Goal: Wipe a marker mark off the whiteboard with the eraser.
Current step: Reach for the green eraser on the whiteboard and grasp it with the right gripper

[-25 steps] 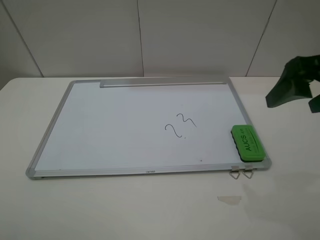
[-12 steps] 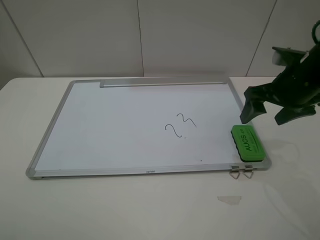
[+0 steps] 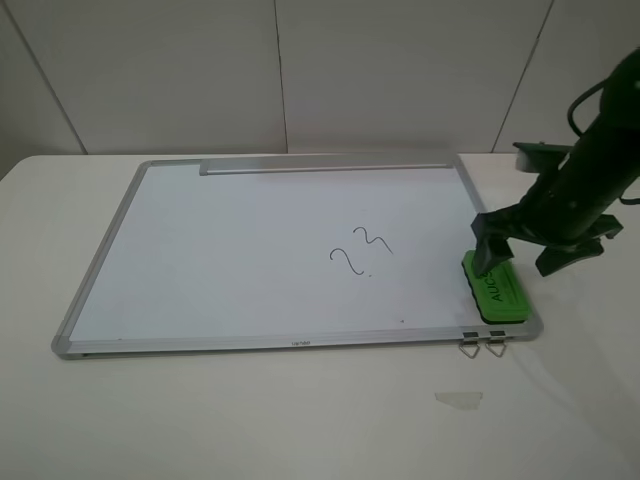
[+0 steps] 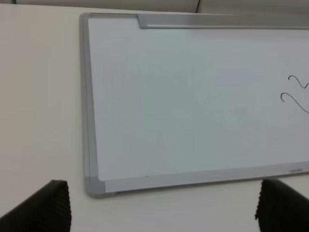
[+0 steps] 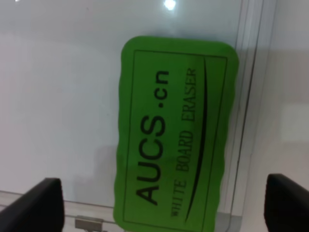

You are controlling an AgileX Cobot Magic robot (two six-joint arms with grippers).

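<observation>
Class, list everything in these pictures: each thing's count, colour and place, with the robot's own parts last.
whiteboard: one, white, silver-grey frame, on the table
tray strip: one, grey, whiteboard's far edge
marker mark: one, dark squiggles, right of the whiteboard's middle
eraser: one, green, whiteboard's near right corner
clips: two, metal, near edge by the eraser
scrap: one, pale, on the table near the clips
table: one, off-white, under everything
right gripper: one, dark, open over the eraser
left gripper: one, dark, open, facing the whiteboard's near left corner
</observation>
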